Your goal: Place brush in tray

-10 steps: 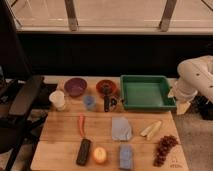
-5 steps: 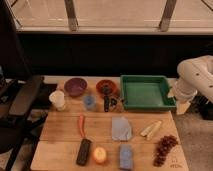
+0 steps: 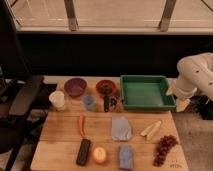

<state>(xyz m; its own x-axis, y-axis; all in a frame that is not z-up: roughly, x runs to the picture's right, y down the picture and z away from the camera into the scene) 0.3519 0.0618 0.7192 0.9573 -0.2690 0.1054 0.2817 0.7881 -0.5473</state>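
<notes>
The brush [image 3: 106, 103] is a small slender black stick standing on the wooden table just left of the tray, next to a small blue cup [image 3: 89, 102]. The tray [image 3: 173, 95] is a large green rectangular bin at the table's back right, and nothing shows inside it. My white arm [image 3: 195, 74] reaches in from the right edge. The gripper [image 3: 180, 103] hangs beside the tray's right side, off the table's right edge, well away from the brush.
A purple bowl [image 3: 75, 86], a red bowl [image 3: 106, 86] and a white cup [image 3: 57, 99] stand at the back. A carrot [image 3: 81, 125], a black block [image 3: 83, 151], an orange fruit [image 3: 100, 155], a blue sponge [image 3: 125, 156], a cloth [image 3: 121, 128], banana pieces [image 3: 151, 129] and grapes [image 3: 164, 147] lie in front. A black chair [image 3: 20, 100] stands on the left.
</notes>
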